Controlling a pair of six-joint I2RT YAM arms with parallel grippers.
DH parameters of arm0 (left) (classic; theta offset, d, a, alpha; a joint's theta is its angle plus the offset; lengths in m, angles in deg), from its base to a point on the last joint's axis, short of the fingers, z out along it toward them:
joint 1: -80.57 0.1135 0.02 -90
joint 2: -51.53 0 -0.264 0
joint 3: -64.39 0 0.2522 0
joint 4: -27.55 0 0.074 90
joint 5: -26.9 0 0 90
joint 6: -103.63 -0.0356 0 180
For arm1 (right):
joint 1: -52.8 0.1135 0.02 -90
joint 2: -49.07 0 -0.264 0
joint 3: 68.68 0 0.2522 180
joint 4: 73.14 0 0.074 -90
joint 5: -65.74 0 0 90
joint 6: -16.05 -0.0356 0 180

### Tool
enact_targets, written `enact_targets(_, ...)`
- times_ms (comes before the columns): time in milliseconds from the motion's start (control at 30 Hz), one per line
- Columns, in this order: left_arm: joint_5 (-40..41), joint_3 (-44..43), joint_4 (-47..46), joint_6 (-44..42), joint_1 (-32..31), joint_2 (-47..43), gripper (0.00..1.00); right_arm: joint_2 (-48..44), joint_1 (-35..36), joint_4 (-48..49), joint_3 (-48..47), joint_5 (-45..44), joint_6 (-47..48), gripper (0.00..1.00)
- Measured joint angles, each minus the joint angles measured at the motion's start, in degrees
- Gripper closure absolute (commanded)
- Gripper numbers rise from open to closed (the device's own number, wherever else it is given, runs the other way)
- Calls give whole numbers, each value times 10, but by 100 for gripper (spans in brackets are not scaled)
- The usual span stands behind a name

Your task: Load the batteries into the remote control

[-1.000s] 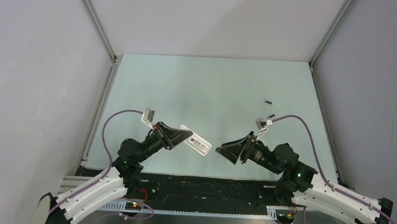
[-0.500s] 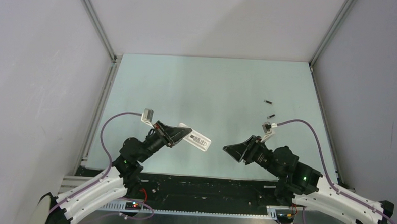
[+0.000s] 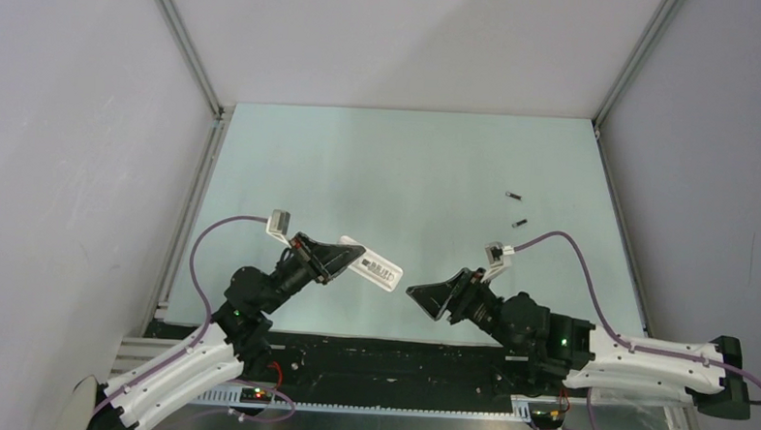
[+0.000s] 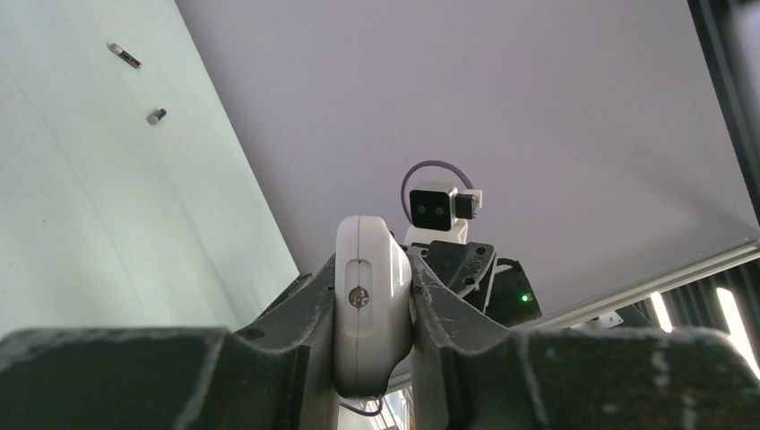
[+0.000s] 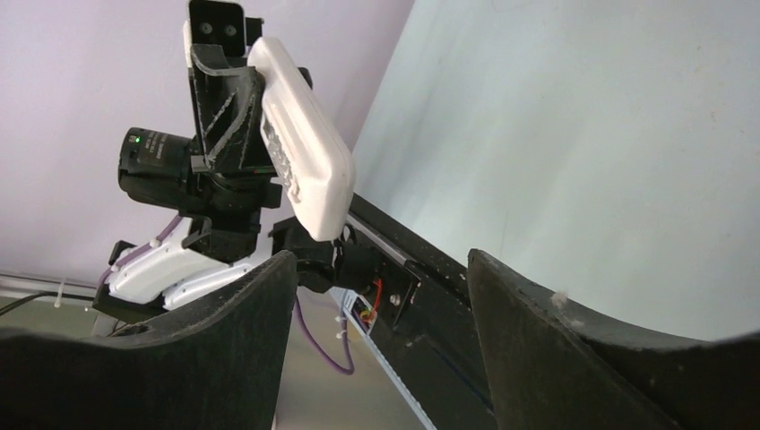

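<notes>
- While the remote control (image 3: 374,267) is gripped at one end by the left gripper (image 4: 372,309) (jaws closed firmly on it), it is held raised off the table (image 3: 408,158), probably so its back can be reached.
- Just beside the remote and facing it, the right gripper (image 5: 376,269) is seen with jaws spread wide and nothing between them.
- Both batteries (image 3: 521,222) are left lying well beyond the remote, to its right; none is judged loaded yet.

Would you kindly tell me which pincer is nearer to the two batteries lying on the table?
Right. The right pincer is open and empty, nearer the robot and left of the batteries; the left pincer, gripping the remote control, is farther off to their left.
</notes>
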Motion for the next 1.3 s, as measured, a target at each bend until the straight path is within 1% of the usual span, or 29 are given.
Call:
enact_targets(133, -1, 0, 1, 0, 0, 0, 100, 31, 21, 47, 0, -30, 2, 32)
enact_targets(300, 0, 5, 1, 0, 0, -9, 100, 47, 27, 83, 0, -56, 7, 37)
enact_targets(333, 0, 7, 3, 0, 0, -12, 100, 47, 27, 89, 0, -61, 9, 37)
enact_targets(400, 0, 7, 3, 0, 0, -14, 100, 46, 26, 96, 0, -65, 11, 33)
enact_targets(467, -1, 7, 3, -1, 0, -14, 100, 47, 24, 103, 0, -64, 13, 30)
enact_targets(633, -9, 7, 4, -14, 0, -14, 100, 56, 17, 121, 0, -49, 15, 29)
enact_targets(800, -10, 7, 3, -26, 0, -23, 100, 79, 16, 135, 0, -37, 15, 42)
enact_targets(867, -9, 7, 4, -27, 0, -25, 100, 88, 16, 142, 0, -33, 16, 44)
enact_targets(1300, -9, 7, 4, -31, 0, -24, 100, 114, 6, 175, 0, -15, 13, 45)
